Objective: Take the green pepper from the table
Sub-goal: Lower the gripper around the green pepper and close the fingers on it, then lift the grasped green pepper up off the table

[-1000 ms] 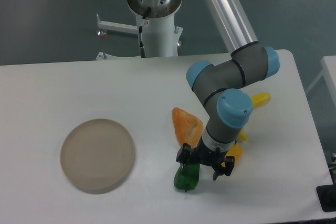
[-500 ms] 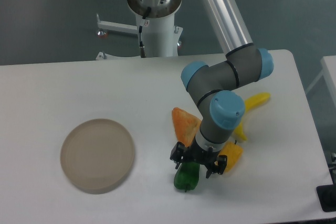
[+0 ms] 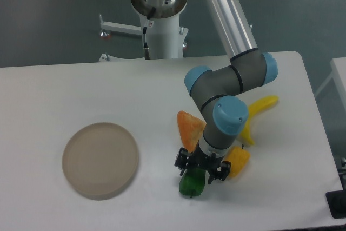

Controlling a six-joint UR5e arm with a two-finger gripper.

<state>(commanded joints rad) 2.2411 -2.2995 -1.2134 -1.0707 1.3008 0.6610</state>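
Note:
The green pepper (image 3: 192,183) lies on the white table (image 3: 65,85) near the front edge, glossy and dark. My gripper (image 3: 199,168) hangs directly over the pepper's upper end, fingers pointing down and spread to either side of it. The jaws stand open, with the left finger at the pepper's left shoulder and the right finger near the yellow-orange piece. The wrist covers the pepper's top part.
An orange wedge-shaped pepper (image 3: 190,128) lies just behind the gripper. A small yellow-orange pepper (image 3: 238,160) sits to its right, and a yellow banana-like piece (image 3: 258,111) lies further back right. A round beige plate (image 3: 100,159) rests at the left.
The gripper has shifted slightly left from just right of the green pepper's centre and now sits centred over the green pepper. The pepper has not moved.

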